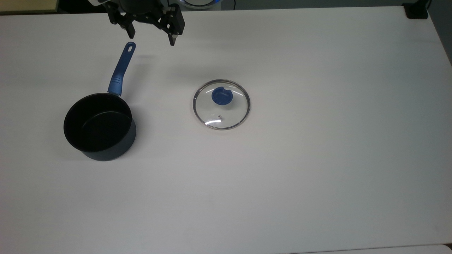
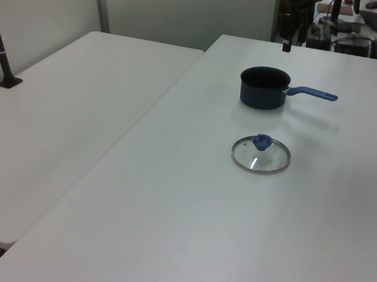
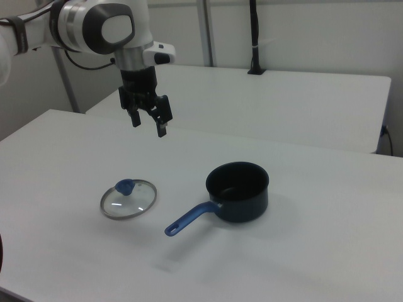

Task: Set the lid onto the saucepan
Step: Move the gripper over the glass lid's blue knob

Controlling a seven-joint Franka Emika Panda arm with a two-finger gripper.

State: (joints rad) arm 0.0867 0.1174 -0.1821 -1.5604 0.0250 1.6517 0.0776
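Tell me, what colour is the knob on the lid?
Blue. The knob shows best in the top view.

A white arm (image 3: 94, 25) with grey joint caps carries a black two-fingered hand (image 3: 148, 129).

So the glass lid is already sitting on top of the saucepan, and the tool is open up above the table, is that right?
Not quite. The lid is not on the saucepan; it lies flat on the table, apart from the pan, toward the top view's right. The rest holds: the tool hangs open above the table, as the right view shows.
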